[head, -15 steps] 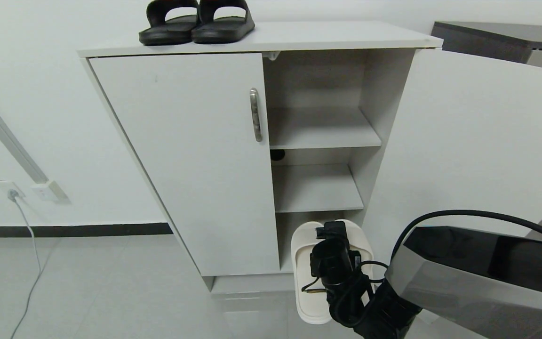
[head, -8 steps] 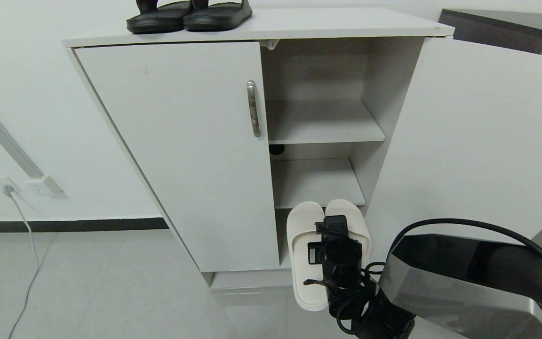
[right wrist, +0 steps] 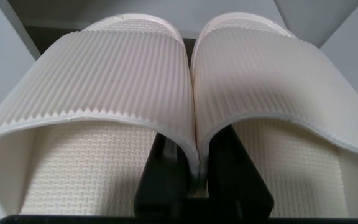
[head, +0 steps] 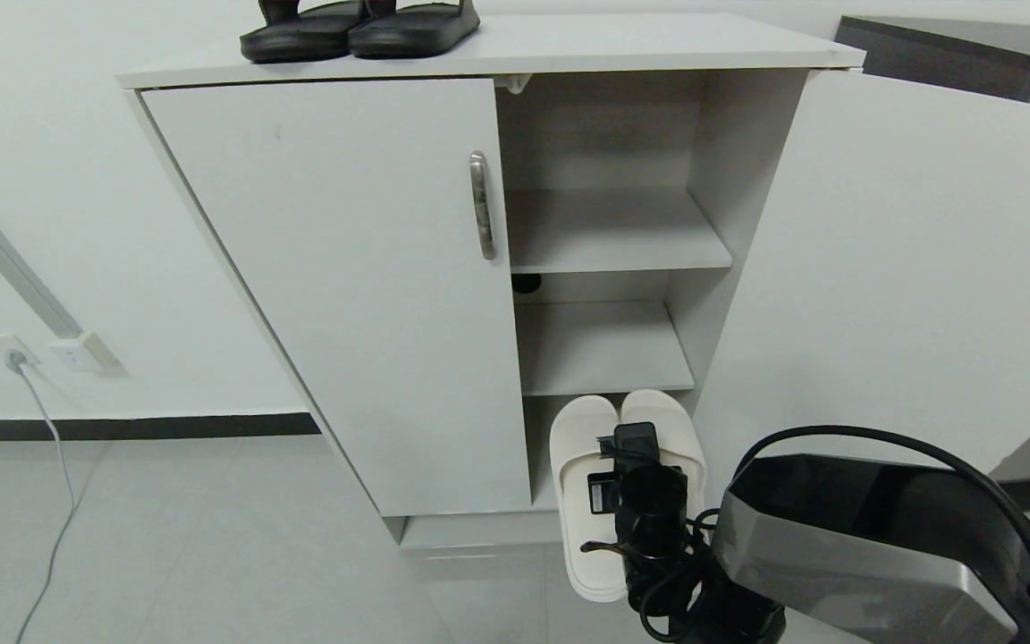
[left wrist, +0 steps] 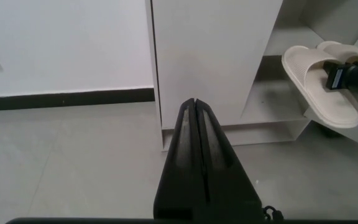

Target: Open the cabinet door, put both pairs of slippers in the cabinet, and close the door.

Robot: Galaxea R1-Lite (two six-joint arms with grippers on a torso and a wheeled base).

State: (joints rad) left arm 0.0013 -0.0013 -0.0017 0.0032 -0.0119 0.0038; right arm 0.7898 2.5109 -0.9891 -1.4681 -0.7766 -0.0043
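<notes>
The white cabinet (head: 622, 43) has its right door (head: 908, 259) swung open and its left door (head: 345, 286) closed. A pair of black slippers (head: 358, 31) sits on the cabinet top at the left. My right gripper (head: 627, 443) is shut on a pair of white slippers (head: 579, 465), held side by side with their toes at the mouth of the bottom compartment. In the right wrist view the right gripper (right wrist: 194, 171) pinches the inner strap edges of the white slippers (right wrist: 117, 81). My left gripper (left wrist: 194, 109) hangs shut and empty, low before the left door.
Two bare shelves (head: 604, 349) lie above the bottom compartment. The open door stands close on the right of my right arm. A wall socket with a cable (head: 14, 362) is at the far left. A dark grey unit (head: 953, 49) stands behind the cabinet's right side.
The head view shifted a second ago. My right gripper carried the white slippers forward to the cabinet's bottom opening, then sank slightly in the last half second.
</notes>
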